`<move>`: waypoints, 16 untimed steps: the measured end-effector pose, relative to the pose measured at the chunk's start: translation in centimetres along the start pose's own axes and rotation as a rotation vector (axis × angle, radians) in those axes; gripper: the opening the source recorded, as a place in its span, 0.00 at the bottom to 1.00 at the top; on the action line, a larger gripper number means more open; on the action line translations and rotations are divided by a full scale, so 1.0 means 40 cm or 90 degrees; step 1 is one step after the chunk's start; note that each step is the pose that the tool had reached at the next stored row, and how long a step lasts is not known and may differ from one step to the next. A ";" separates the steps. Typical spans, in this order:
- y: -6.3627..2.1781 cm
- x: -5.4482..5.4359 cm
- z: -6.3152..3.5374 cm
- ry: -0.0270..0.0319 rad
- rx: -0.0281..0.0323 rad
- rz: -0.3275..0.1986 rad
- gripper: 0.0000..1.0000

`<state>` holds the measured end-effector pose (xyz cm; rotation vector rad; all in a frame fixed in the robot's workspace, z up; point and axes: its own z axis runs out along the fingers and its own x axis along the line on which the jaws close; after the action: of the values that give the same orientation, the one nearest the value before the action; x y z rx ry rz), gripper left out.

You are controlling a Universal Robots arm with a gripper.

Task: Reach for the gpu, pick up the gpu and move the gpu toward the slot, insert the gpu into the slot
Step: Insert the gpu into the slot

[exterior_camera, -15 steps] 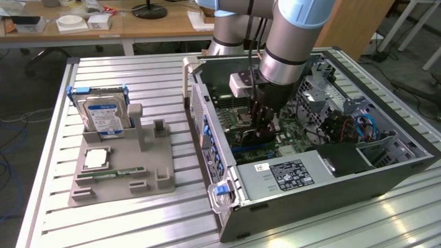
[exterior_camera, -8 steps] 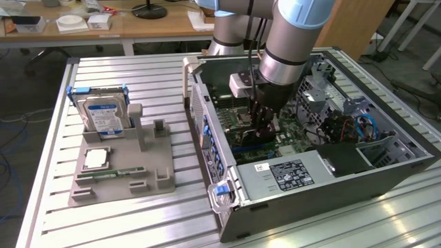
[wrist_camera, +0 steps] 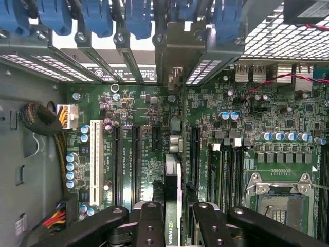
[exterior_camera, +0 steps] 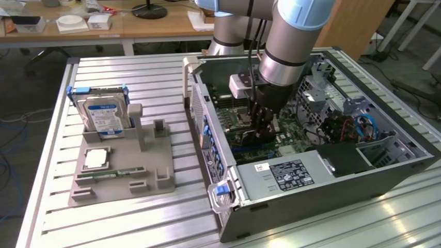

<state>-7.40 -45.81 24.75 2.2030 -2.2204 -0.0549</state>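
Step in hand: insertion. The claw [wrist_camera: 174, 216] is closed on the gpu [wrist_camera: 173, 180], held edge-on above the motherboard [wrist_camera: 139, 108] inside the open computer case [exterior_camera: 386, 170]. Beyond it lie the expansion slots [wrist_camera: 136, 159]. The next move calls for exact alignment with the slot, bracket toward the rear openings, then a straight press.

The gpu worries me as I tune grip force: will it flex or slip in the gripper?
The gpu, held edge-on by the gripper over the motherboard, looks a thin, probably stiff card. Held by its broad faces, it could tilt. The exposed circuitry likely makes it fragile under squeezing.
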 end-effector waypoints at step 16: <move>0.001 0.000 -0.017 -0.0002 0.0001 0.000 0.26</move>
<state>-7.40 -45.80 25.45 2.2032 -2.2206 -0.0551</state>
